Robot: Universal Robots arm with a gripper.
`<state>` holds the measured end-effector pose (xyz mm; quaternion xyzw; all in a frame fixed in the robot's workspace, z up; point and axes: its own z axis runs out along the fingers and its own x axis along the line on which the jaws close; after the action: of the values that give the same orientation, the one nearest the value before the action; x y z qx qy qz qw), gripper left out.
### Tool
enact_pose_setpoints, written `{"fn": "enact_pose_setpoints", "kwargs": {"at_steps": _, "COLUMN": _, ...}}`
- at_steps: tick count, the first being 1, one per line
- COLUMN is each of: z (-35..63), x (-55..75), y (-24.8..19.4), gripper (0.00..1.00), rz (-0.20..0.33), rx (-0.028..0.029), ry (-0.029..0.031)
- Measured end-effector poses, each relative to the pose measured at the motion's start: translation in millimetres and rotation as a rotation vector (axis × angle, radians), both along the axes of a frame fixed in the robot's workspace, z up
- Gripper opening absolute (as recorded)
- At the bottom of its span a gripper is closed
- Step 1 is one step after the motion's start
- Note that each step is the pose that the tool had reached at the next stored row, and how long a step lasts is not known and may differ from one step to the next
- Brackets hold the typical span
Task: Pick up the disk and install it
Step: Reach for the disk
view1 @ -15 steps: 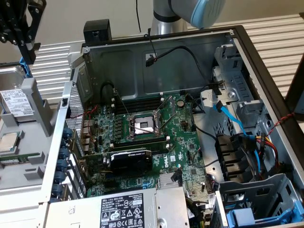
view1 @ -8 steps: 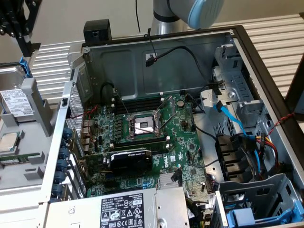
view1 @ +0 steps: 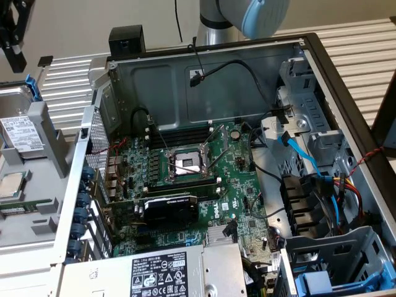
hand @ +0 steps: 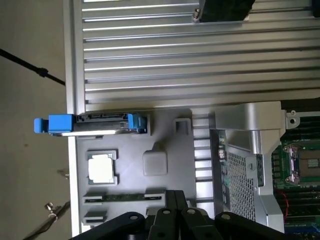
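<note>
The pincer (hand: 176,200) is closed tight and holds nothing, hanging above the grey tray (hand: 132,175). A little farther, the disk (hand: 95,125) stands on its edge in this tray, beside the processor chip (hand: 102,167), not yet grasped. I judge the picking step is only beginning: a grasp needs the jaws opened around the disk. Beyond lies the open computer case (view1: 185,86).

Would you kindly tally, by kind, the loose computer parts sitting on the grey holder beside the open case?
Hard drive: 1
Processor chip: 1
Memory stick: 1
Total: 3
</note>
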<state>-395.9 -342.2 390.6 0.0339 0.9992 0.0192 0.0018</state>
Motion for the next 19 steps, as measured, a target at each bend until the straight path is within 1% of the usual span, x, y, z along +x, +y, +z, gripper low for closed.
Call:
{"fn": "enact_pose_setpoints", "kwargs": {"at_steps": 2, "z": -0.6, "x": -6.7, "y": 0.0, "gripper": 0.11, "rz": 0.003, "rx": 0.0011, "ry": 0.0000}}
{"fn": "enact_pose_setpoints", "kwargs": {"at_steps": 3, "z": -0.8, "x": -8.6, "y": 0.0, "gripper": 0.11, "rz": 0.007, "rx": 0.0039, "ry": 0.0001}}
{"fn": "enact_pose_setpoints", "kwargs": {"at_steps": 5, "z": -1.2, "x": -11.3, "y": 0.2, "gripper": 0.11, "rz": 0.015, "rx": 0.0113, "ry": 0.0000}}
{"fn": "enact_pose_setpoints", "kwargs": {"at_steps": 6, "z": -1.2, "x": -12.5, "y": 1.5, "gripper": 0.11, "rz": 0.015, "rx": 0.0121, "ry": 0.0000}}
{"fn": "enact_pose_setpoints", "kwargs": {"at_steps": 9, "z": -1.2, "x": -18.7, "y": 8.0, "gripper": 0.11, "rz": 0.016, "rx": 0.0121, "ry": 0.0000}}
{"fn": "enact_pose_setpoints", "kwargs": {"at_steps": 14, "z": -1.3, "x": -35.5, "y": 17.8, "gripper": 0.11, "rz": 0.016, "rx": 0.0122, "ry": -0.0001}}
{"fn": "enact_pose_setpoints", "kwargs": {"at_steps": 16, "z": -1.3, "x": -41.6, "y": 22.4, "gripper": 0.11, "rz": 0.017, "rx": 0.0110, "ry": 0.0000}}
{"fn": "enact_pose_setpoints", "kwargs": {"at_steps": 17, "z": -1.3, "x": -44.3, "y": 24.5, "gripper": 0.11, "rz": 0.017, "rx": 0.0087, "ry": 0.0001}}
{"fn": "enact_pose_setpoints", "kwargs": {"at_steps": 18, "z": -1.4, "x": -46.9, "y": 26.0, "gripper": 0.11, "rz": 0.017, "rx": 0.0051, "ry": 0.0001}}
{"fn": "enact_pose_setpoints", "kwargs": {"at_steps": 19, "z": -1.6, "x": -49.6, "y": 27.1, "gripper": 0.11, "rz": 0.017, "rx": -0.0012, "ry": 0.0001}}
